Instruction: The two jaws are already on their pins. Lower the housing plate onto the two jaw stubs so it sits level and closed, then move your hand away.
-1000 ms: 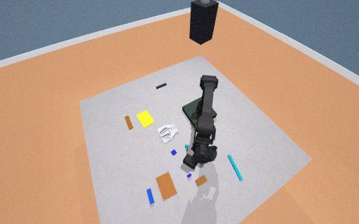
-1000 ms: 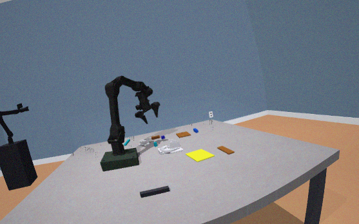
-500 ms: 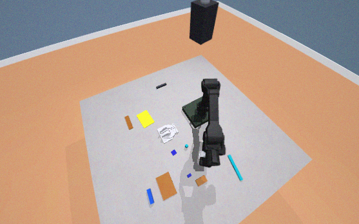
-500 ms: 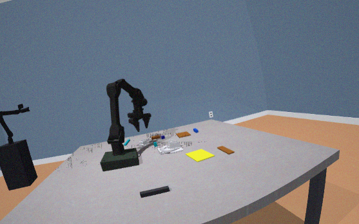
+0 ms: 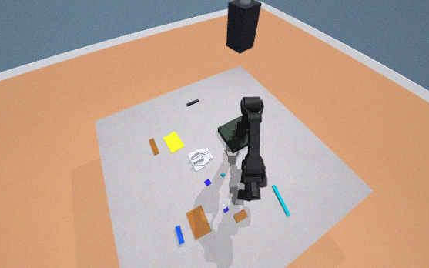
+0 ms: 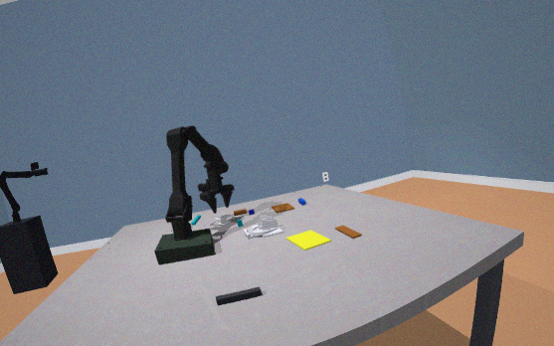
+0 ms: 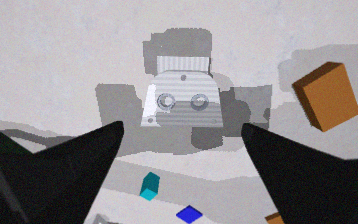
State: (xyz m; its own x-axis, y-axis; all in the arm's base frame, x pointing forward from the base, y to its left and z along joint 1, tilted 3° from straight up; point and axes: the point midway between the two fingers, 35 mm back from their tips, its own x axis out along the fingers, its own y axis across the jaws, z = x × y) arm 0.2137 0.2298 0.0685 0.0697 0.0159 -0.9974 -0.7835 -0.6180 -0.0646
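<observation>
The housing plate (image 7: 182,89) (image 6: 228,218), whitish with two round holes and a ribbed edge, lies on the table. In the top view the arm hides it. My gripper (image 7: 183,127) (image 6: 221,208) is open and empty above it; in the wrist view the plate shows between and just beyond the fingertips. The white base with the jaws (image 5: 200,159) (image 6: 264,230) stands apart from the plate, on the yellow square's side. Its jaws and stubs are too small to tell apart. Only a sliver of it shows at the wrist view's bottom edge.
A small teal block (image 5: 222,175) (image 7: 150,186) and a blue block (image 5: 207,182) (image 7: 189,214) lie between plate and base. An orange-brown block (image 5: 240,216) (image 7: 330,97) is near the plate. A cyan bar (image 5: 281,200) and yellow square (image 5: 173,142) lie farther off.
</observation>
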